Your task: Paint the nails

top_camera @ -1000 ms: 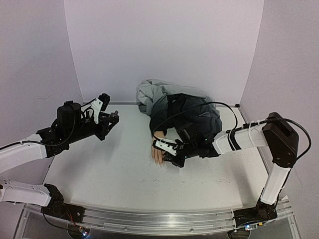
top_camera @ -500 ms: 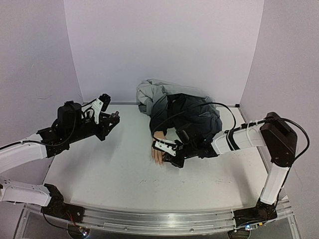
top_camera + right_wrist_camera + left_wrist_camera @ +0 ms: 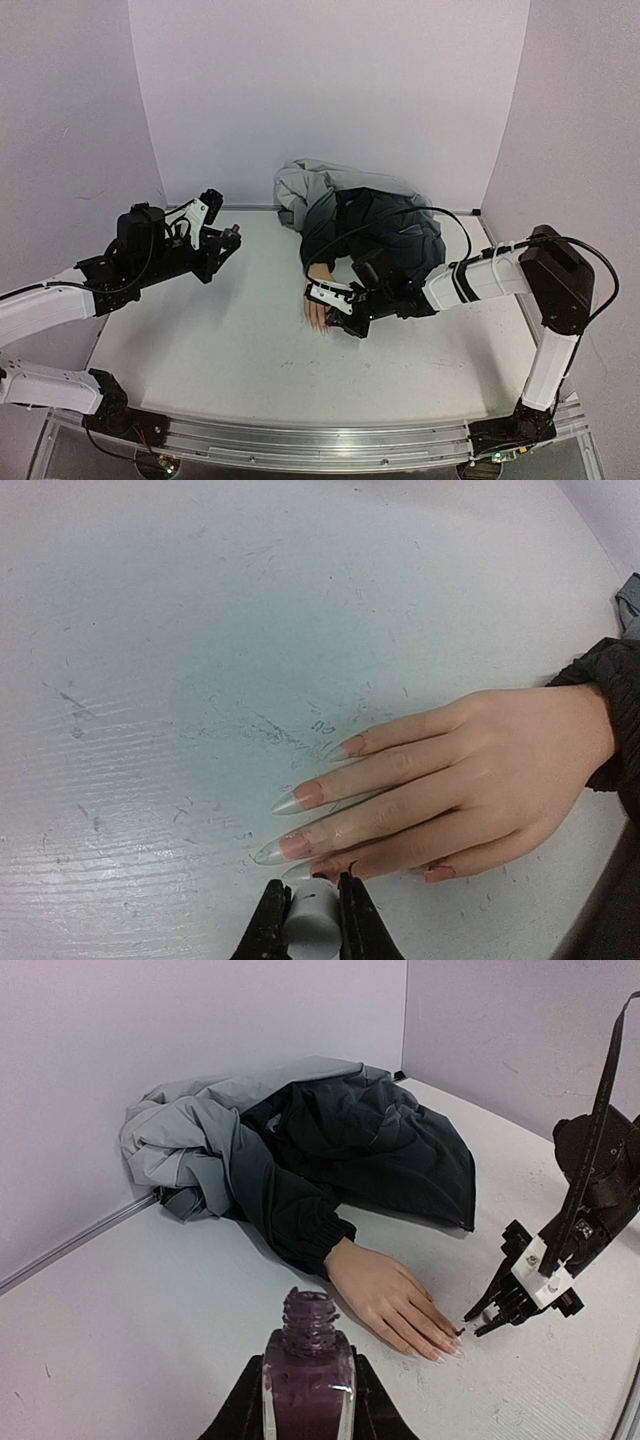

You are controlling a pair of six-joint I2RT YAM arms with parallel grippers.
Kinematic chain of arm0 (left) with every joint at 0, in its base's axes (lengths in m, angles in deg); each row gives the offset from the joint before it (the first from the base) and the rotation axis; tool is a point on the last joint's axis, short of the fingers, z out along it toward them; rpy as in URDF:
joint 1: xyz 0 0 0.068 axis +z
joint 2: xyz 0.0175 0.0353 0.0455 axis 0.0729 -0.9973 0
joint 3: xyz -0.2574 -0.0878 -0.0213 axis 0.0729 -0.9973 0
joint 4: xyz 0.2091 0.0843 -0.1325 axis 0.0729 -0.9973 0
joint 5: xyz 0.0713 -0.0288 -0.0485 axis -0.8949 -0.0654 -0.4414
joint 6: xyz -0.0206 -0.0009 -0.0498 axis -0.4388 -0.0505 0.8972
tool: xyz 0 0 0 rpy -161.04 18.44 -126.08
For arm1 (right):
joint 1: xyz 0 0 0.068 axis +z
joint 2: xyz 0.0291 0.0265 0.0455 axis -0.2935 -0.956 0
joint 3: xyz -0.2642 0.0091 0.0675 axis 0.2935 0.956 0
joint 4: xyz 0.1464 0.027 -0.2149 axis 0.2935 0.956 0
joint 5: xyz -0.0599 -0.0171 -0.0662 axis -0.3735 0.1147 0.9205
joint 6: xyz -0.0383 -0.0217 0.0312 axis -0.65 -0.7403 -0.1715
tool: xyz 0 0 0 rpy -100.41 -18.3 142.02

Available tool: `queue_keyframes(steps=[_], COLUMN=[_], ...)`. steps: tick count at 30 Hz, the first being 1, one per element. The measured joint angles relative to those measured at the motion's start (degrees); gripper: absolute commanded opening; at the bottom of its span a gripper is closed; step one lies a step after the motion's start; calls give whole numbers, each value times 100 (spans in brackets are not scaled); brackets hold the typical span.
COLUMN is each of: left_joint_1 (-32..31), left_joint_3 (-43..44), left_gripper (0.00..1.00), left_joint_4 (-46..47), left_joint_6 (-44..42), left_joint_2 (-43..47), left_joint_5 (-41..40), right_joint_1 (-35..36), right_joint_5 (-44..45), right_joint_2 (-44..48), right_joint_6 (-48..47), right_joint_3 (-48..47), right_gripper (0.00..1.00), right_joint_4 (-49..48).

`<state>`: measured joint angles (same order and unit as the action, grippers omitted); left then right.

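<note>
White desk (image 3: 230,350), lilac walls (image 3: 330,90). Left hand (image 3: 218,243) clenched on open polish bottle (image 3: 308,1385); right hand (image 3: 335,320) clenched on brush cap (image 3: 313,912), low beside pointed nails (image 3: 308,795).

Jacket (image 3: 370,225) crowds behind the mannequin hand (image 3: 316,312); open table (image 3: 220,330) lies left.
</note>
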<state>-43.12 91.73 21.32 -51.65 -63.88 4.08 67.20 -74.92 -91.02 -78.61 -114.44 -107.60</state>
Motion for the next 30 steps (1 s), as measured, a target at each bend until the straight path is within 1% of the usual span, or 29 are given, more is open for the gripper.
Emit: queue_keyframes(steps=[30], left_joint_1=[11], left_joint_3=[0], left_gripper=[0], left_joint_4=[0], left_joint_6=[76], left_joint_2=[-9], left_joint_5=[44], right_joint_1=[0], right_joint_5=[22], right_joint_2=[-109], right_joint_6=[0], right_joint_3=[-105], right_gripper=[0], right_joint_4=[13])
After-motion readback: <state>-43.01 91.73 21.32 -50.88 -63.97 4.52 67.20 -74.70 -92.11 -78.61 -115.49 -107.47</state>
